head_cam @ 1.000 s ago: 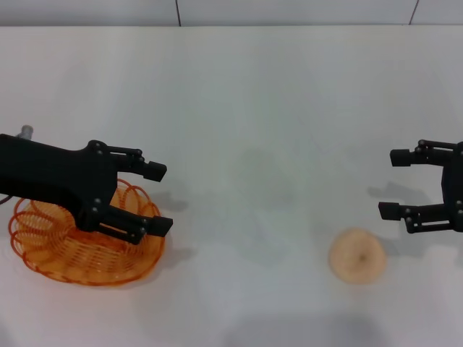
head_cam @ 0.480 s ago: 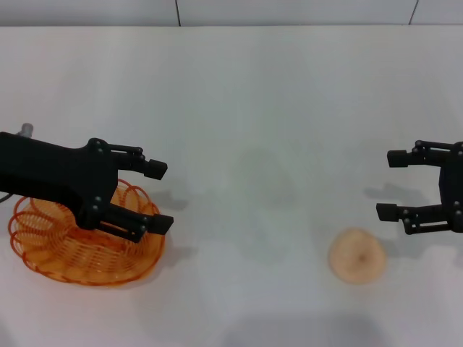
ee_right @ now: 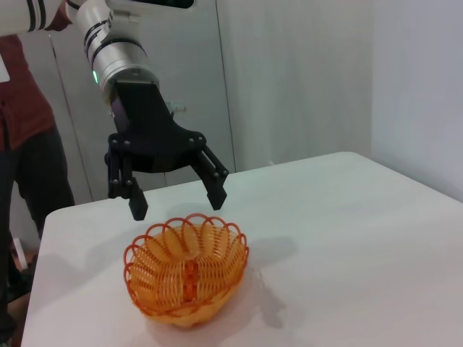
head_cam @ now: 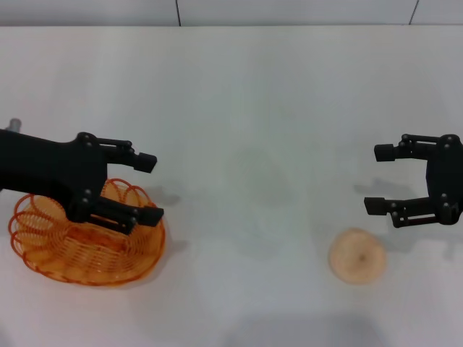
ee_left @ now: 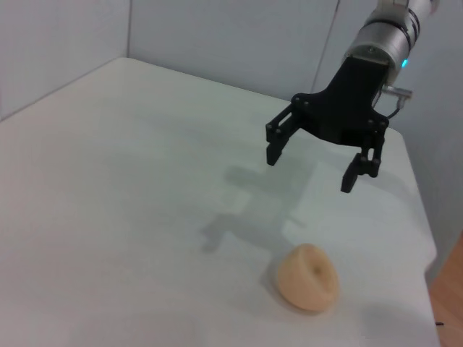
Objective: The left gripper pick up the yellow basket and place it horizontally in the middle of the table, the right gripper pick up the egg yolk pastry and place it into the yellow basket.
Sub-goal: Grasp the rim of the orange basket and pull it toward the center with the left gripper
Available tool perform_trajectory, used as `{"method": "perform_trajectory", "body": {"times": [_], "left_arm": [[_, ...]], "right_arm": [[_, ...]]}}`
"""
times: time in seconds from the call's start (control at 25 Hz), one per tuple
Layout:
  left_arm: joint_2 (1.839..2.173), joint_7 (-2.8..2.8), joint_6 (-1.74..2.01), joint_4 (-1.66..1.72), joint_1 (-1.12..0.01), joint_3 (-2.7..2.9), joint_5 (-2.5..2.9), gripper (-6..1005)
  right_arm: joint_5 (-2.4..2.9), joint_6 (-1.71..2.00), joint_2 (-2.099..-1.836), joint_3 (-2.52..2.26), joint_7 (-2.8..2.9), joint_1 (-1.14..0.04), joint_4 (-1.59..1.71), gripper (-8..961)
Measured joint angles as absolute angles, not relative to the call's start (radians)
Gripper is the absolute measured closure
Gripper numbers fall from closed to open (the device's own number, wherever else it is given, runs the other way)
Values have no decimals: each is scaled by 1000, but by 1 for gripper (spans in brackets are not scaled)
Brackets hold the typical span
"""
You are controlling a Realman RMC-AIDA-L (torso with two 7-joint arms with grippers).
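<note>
Left gripper (head_cam: 148, 189) above the basket (head_cam: 87, 242), jaws released, one finger over the far rim, the other over the bowl; no contact visible. Basket upright near the table's (head_cam: 246, 108) left edge, toward the front. Right gripper (head_cam: 377, 179) near the right edge, jaws released, empty, just behind the pastry (head_cam: 356, 255). Pastry flat on the table, toward the front right, well apart from the basket.
</note>
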State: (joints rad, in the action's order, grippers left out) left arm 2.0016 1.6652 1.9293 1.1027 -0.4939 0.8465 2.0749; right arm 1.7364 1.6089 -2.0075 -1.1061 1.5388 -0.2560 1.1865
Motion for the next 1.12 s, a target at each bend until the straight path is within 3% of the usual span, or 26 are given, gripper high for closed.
{"method": "perform_trajectory", "body": {"times": [0.52, 0.92, 1.12], "left_arm": [[1938, 1809, 1947, 1192, -486, 816, 2155, 184], [1862, 2061, 1989, 1342, -495, 814, 2361, 201], [1866, 2106, 1989, 1344, -494, 768, 2516, 209]], "right_arm": [[1734, 1604, -2008, -1106, 1539, -264, 1178, 94], [1726, 1601, -2010, -1107, 1541, -264, 1167, 95], [1726, 1600, -2009, -1114, 1542, -272, 1166, 95]]}}
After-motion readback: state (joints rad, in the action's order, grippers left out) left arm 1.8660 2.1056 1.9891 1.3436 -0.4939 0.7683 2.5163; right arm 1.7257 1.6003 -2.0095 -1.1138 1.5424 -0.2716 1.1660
